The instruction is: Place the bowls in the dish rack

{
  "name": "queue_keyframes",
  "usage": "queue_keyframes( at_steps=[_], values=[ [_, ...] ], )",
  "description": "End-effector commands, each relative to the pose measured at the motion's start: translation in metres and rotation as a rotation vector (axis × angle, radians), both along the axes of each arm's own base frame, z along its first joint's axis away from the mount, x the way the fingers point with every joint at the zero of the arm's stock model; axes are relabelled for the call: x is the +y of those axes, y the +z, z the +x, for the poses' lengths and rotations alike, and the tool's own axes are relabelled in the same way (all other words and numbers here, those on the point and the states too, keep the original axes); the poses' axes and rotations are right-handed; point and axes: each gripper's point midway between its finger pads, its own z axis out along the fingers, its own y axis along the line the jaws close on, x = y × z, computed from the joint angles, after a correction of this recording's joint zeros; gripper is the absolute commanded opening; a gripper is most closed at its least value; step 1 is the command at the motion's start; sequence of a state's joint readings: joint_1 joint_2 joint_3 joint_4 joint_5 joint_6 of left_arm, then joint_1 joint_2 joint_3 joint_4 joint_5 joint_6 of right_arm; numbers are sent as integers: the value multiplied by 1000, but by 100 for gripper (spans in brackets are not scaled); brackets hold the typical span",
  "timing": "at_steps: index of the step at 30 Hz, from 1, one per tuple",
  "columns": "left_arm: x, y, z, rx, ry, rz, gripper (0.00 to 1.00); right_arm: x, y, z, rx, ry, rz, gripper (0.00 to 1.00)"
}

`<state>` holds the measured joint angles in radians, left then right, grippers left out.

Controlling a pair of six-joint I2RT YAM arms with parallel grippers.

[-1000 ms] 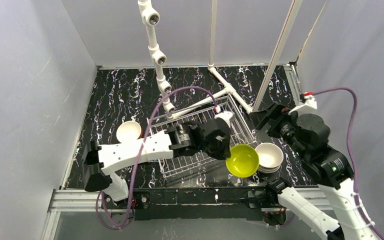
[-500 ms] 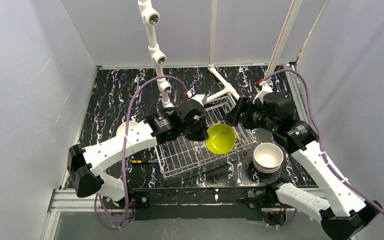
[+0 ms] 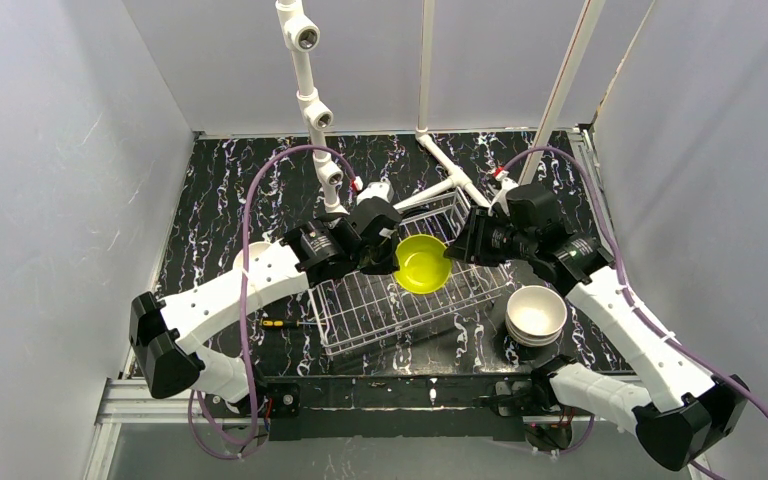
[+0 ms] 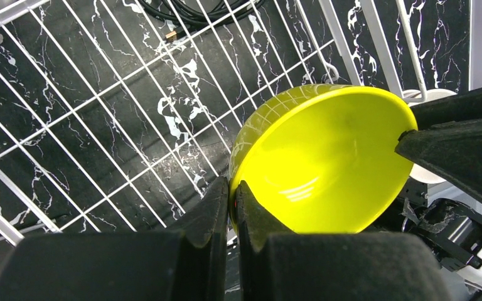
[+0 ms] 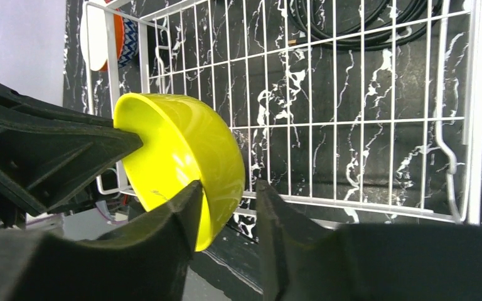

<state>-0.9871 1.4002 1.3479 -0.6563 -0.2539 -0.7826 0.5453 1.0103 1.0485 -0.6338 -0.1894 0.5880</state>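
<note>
Left gripper (image 4: 232,188): pressed together on the rim of the yellow-green bowl (image 4: 326,163), which is held tilted above the dish rack (image 3: 370,305). Right gripper (image 5: 227,186): fingers spread astride the opposite rim, not clamped. Step in hand: probably a handover. Next move: right must clamp before left releases.

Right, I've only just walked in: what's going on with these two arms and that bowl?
The left gripper is shut on the rim of the yellow-green bowl, holding it tilted above the dish rack. The right gripper has its jaws astride the opposite rim, one finger inside and one outside, with a gap showing, so it is not gripping yet. A stack of pale bowls sits on the table beside the rack.
</note>
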Motion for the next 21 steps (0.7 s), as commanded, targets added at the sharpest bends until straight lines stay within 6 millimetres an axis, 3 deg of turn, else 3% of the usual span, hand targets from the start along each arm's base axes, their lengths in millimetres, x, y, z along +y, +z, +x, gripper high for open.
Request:
queue_keyframes(
  at_steps=[1,5,21],
  values=[
    [1,10,9,-49,26,-20,0,4,-3,0,6,22,1,38],
    [-5,6,9,-62,-14,-34,0,6,-5,1,13,24,4,33],
    [-9,10,17,-105,-68,19,0,8,-22,-5,43,34,-35,37]
  ],
)
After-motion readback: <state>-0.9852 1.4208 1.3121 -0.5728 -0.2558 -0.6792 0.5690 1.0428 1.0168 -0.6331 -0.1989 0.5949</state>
